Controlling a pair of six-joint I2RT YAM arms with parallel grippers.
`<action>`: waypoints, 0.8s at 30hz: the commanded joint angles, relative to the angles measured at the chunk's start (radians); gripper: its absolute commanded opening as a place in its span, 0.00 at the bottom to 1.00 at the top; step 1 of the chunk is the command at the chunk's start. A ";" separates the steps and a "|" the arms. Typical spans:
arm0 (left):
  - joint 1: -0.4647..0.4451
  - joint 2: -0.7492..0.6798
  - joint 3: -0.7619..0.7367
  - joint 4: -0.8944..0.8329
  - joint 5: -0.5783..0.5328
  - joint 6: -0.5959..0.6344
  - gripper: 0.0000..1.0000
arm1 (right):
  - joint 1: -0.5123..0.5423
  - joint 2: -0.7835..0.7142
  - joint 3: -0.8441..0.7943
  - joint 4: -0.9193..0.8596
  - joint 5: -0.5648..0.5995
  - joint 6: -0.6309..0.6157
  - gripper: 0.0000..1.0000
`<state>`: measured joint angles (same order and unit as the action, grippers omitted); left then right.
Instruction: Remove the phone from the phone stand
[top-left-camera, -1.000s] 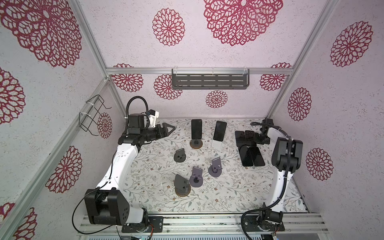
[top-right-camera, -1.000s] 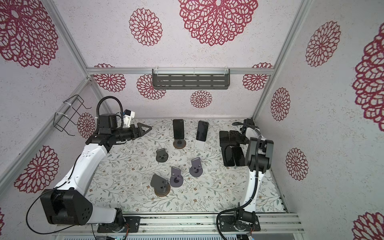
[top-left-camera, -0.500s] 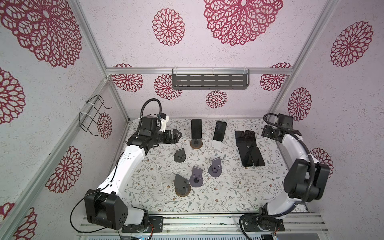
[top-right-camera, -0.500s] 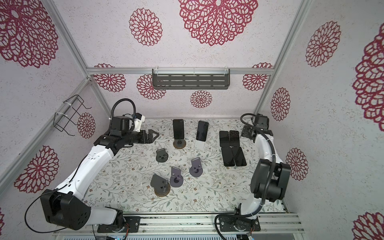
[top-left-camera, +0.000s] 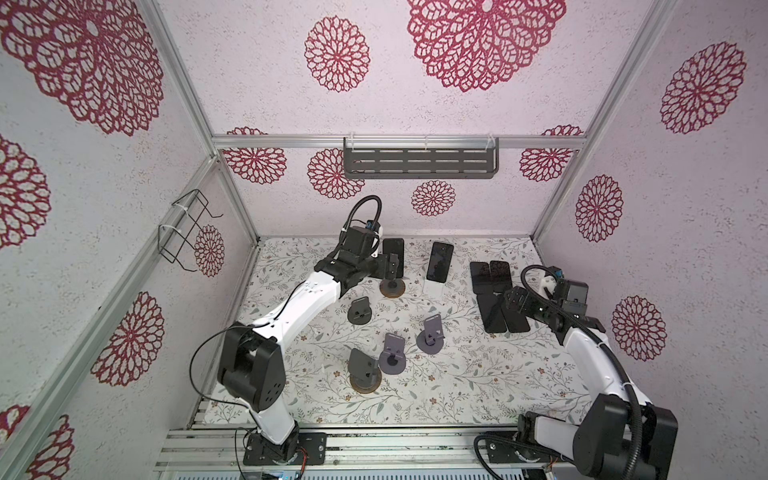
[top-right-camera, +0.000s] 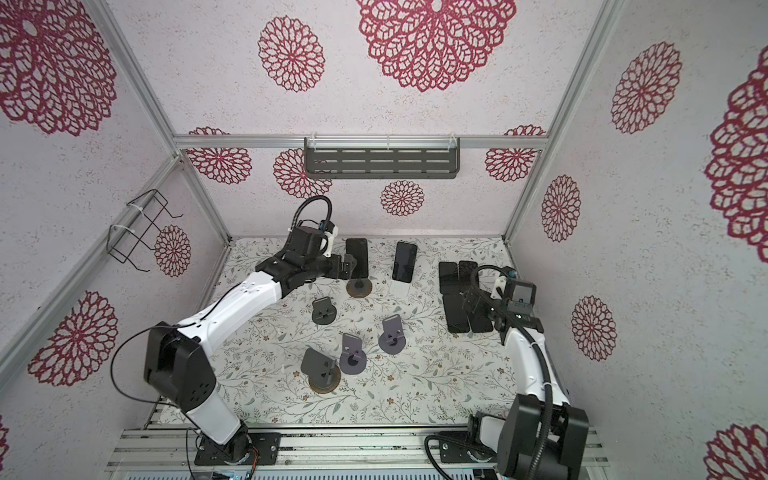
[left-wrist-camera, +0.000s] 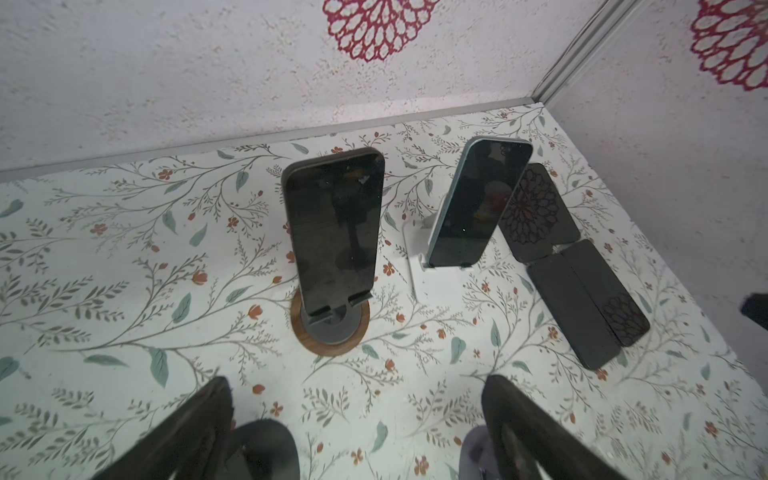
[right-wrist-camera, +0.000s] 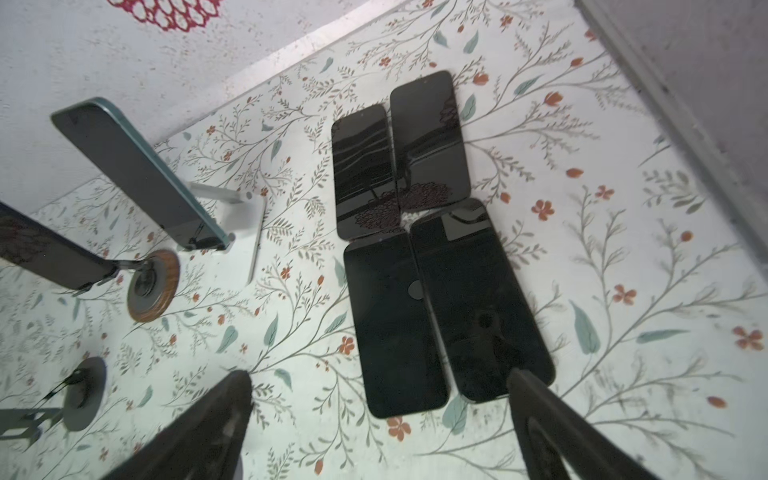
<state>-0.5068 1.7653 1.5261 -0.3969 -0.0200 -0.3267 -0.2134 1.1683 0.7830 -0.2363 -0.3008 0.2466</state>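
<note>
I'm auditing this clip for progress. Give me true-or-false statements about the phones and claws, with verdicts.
1. The black phone and the blue-edged phone each sit on a stand. True.
2. The left claw grips the black phone. False: it is open, short of the phone.
3. Four flat phones lie on the table. True.
4. The right claw is shut on a phone. False: it is open, holding nothing.
5. Every stand is occupied. False: four empty stands sit mid-table.

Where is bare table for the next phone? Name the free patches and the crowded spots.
Free: the front strip between the empty stands and the front rail; the mat in front of the flat phones. Crowded: the back row around both standing phones.
</note>
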 joint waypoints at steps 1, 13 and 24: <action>-0.004 0.071 0.078 0.078 -0.071 -0.051 0.97 | -0.003 -0.068 -0.011 0.008 -0.060 0.085 0.99; -0.010 0.350 0.290 0.087 -0.116 -0.091 0.97 | -0.001 -0.183 -0.066 -0.155 -0.087 0.092 0.98; -0.024 0.434 0.365 0.046 -0.181 -0.078 0.87 | -0.001 -0.155 -0.069 -0.136 -0.089 0.088 0.98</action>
<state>-0.5194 2.1910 1.8713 -0.3359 -0.1665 -0.3962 -0.2134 1.0153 0.7090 -0.3710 -0.3820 0.3378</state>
